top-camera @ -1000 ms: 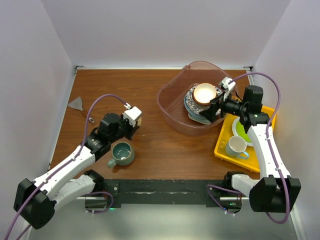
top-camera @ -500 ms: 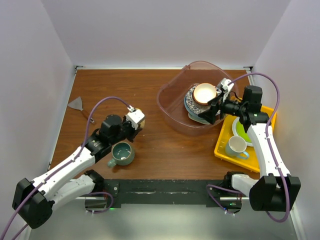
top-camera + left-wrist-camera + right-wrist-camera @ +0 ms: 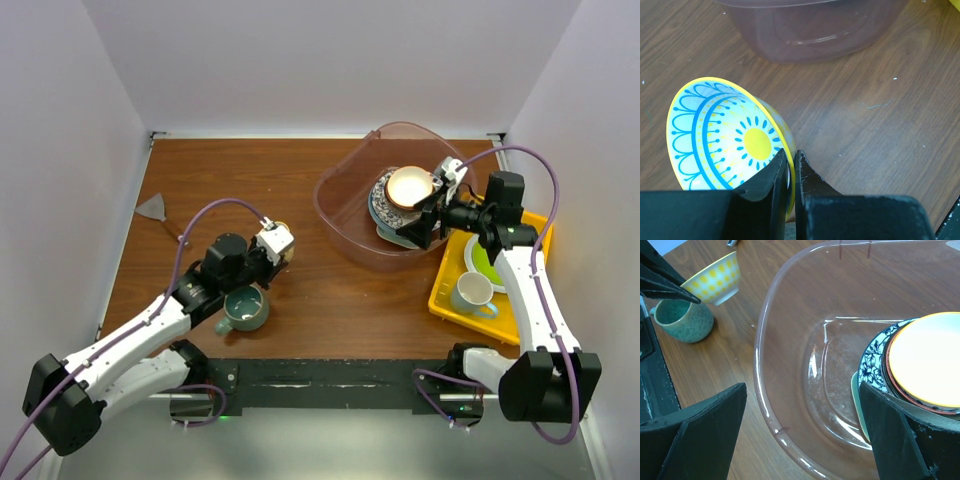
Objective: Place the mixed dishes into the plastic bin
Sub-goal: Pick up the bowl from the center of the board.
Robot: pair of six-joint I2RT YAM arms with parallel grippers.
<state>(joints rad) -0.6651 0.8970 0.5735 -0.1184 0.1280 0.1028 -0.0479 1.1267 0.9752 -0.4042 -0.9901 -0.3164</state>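
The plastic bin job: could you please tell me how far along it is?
Done: a stack of plates topped by a white bowl sits in the plastic bin. In hand: the left gripper is shut on the rim of the yellow patterned bowl. Left: the grey-teal mug on the table. The right gripper hangs open over the bin.

Plastic bin [image 3: 345, 205]: stacked plates [image 3: 380, 212] inside, white bowl [image 3: 410, 187] on top. Right gripper [image 3: 436, 200] over bin's right wall, jaws spread wide. Left gripper [image 3: 282, 244] left of bin, pinching yellow bowl [image 3: 286, 229], mostly hidden. Grey-teal mug [image 3: 243, 307] farther left of bin.
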